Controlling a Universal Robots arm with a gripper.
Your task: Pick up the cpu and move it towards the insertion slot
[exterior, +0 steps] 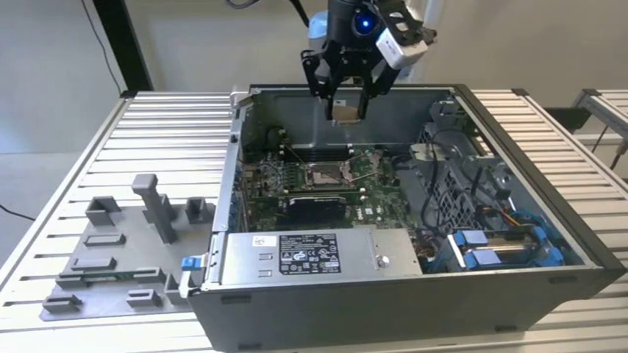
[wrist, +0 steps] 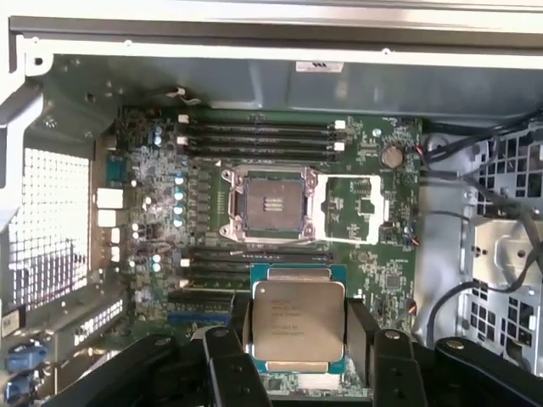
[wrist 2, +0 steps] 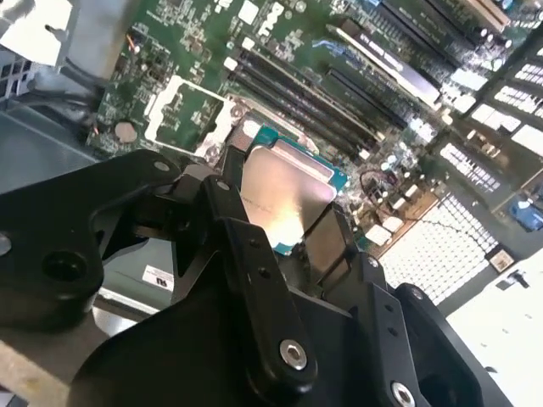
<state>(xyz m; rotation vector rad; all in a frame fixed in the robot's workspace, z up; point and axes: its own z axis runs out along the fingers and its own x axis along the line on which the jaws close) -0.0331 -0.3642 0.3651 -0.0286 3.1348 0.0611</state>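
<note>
Cpu (wrist: 299,320) flat-faced in black pincer (wrist: 297,339), above insertion slot (wrist: 273,203).

The black two-fingered gripper (exterior: 345,110) hangs straight down from the arm above the open grey metal computer case (exterior: 549,220), its fingers (wrist: 363,326) clamped on the silvery square cpu (wrist: 298,320).

The exterior view stands off from the open computer case (exterior: 393,220), looking down at it from above its power-supply side, far enough to take in the slatted counter (exterior: 167,140) around it and the hand (exterior: 345,103) above the case's far wall. The first wrist view looks straight down past the hand (wrist: 297,339) onto the motherboard (wrist: 373,263). The second wrist view sits closer behind the hand (wrist 2: 284,229), looking obliquely across that motherboard (wrist 2: 280,34). All three views share the board.
</note>
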